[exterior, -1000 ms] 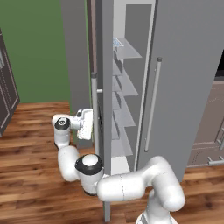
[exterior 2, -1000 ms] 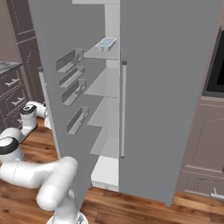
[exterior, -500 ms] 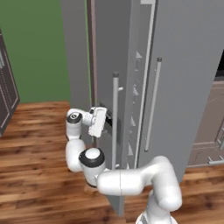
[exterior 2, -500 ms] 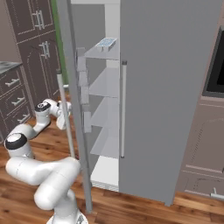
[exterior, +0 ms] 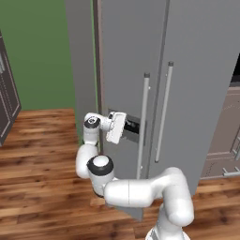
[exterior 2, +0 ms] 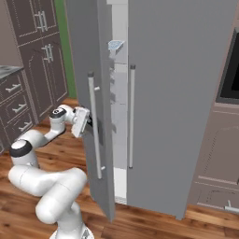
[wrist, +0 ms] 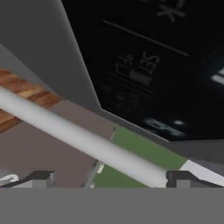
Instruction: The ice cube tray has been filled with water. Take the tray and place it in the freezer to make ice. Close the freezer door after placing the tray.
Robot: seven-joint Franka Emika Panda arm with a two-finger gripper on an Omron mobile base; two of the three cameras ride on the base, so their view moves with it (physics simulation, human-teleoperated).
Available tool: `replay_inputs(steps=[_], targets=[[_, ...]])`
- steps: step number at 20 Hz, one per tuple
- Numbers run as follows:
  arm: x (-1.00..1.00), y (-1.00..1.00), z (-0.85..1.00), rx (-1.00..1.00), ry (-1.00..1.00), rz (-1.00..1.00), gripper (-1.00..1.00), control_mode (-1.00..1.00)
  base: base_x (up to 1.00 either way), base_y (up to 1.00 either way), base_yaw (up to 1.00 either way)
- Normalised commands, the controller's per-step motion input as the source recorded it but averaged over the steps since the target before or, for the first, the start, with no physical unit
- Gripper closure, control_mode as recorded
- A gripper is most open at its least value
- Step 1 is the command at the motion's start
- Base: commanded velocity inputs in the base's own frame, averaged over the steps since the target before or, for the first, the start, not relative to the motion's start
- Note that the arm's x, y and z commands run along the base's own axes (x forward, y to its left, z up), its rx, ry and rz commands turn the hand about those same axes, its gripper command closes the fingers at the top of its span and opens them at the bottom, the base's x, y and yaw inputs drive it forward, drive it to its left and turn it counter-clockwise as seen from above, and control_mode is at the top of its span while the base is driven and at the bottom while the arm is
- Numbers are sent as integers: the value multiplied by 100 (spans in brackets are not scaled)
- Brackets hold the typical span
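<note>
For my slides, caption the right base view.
White arm's open gripper pressing against the tall grey freezer door, nearly shut, white ice cube tray visible on a shelf through the gap.

A green wall (exterior: pixel 42 51) stands at ten o'clock behind the wood floor (exterior: pixel 37 159). Dark brown cabinets (exterior 2: pixel 32 60) line nine o'clock; a black oven (exterior 2: pixel 231 70) sits at three o'clock.

The freezer door (exterior: pixel 123 84) swings from wide open to nearly shut, hiding most of the white shelves (exterior 2: pixel 116 100). The tool (exterior: pixel 126 129), jaws spread, moves rightward with it and now presses against the dark dispenser panel (wrist: pixel 162 65).
</note>
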Motion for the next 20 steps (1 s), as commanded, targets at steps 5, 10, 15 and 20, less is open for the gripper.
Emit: replay_inputs(steps=[5, 10, 15, 20], targets=[[8, -55, 0, 5, 0, 32, -100, -100, 0, 0, 0], [13, -52, 0, 3, -1, 44, -100, -100, 0, 0, 0], [9, -85, 0, 5, -10, 59, -100, -100, 0, 0, 0], [17, -99, 0, 8, -12, 63, -100, -100, 0, 0, 0]])
